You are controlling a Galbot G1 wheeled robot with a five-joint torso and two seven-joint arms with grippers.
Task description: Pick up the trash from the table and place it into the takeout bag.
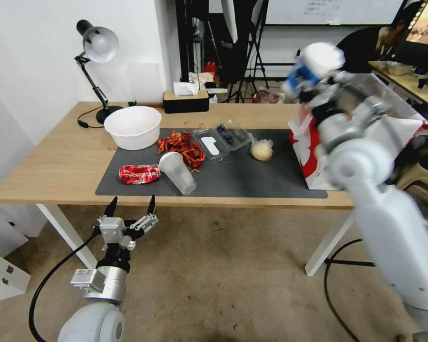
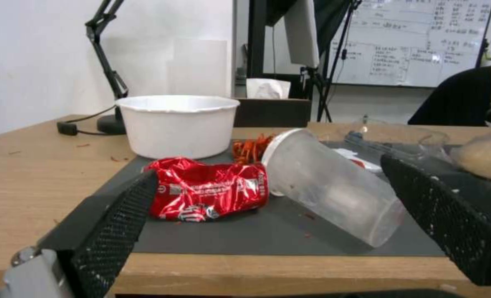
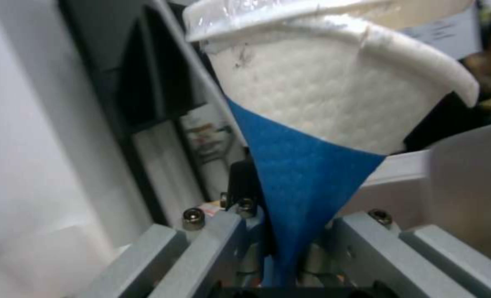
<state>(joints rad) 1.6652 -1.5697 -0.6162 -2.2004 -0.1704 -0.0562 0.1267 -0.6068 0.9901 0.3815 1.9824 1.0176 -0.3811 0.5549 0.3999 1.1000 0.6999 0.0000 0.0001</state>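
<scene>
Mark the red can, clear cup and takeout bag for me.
red can [image 1: 139,174], head view, middle of its crushed body.
clear plastic cup [image 1: 178,172], head view, side wall, lying on the mat.
takeout bag [image 1: 308,154], head view, red-printed side panel.

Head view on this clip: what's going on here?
The right gripper is raised over the takeout bag, shut on the blue-white paper cup. The left gripper hangs open off the table's near edge, facing the crushed red can and the tipped clear plastic cup on the mat. The pale ball also lies there.
</scene>
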